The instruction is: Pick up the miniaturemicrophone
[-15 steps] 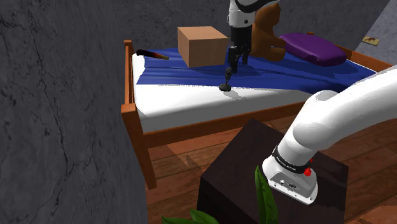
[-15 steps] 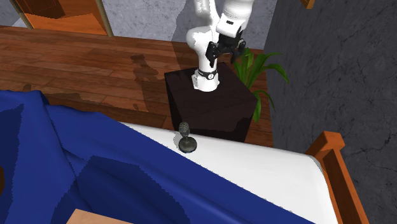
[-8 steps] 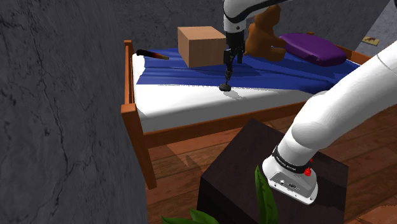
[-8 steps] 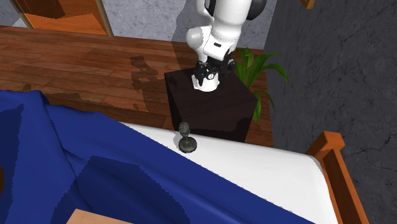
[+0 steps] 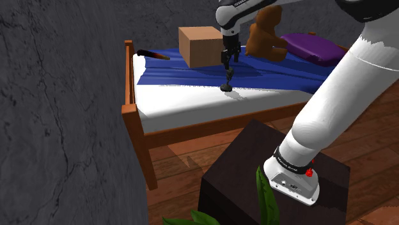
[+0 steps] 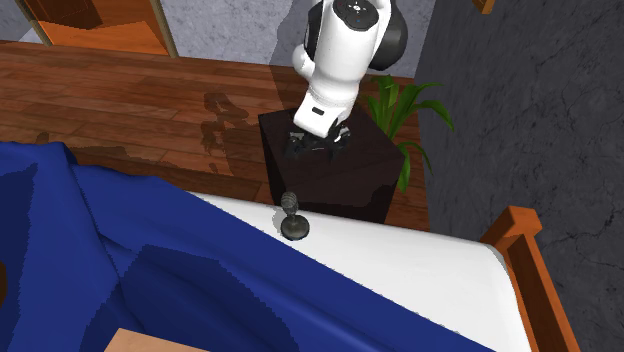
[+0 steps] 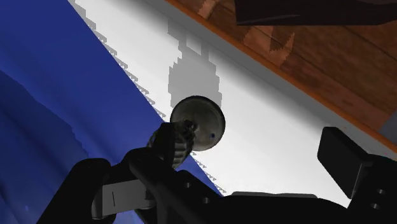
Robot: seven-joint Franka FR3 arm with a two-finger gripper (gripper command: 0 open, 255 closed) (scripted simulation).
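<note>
Bed (image 5: 192,131) holds the miniature microphone (image 5: 226,84) standing on the white sheet (image 5: 185,99) at the blue blanket (image 5: 275,73) edge, gripper (image 5: 226,59) hanging just above it, fingers apart, nothing held, so descent, grasp and lift remain; arm-base band (image 5: 291,167) lettering unreadable.

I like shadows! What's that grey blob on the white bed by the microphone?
Wrist view: it's a shadow with blocky edges on the white sheet past the microphone. Shoulder view: a small shadow beside the microphone. Second exterior view: faint shadows on the wooden floor.
</note>
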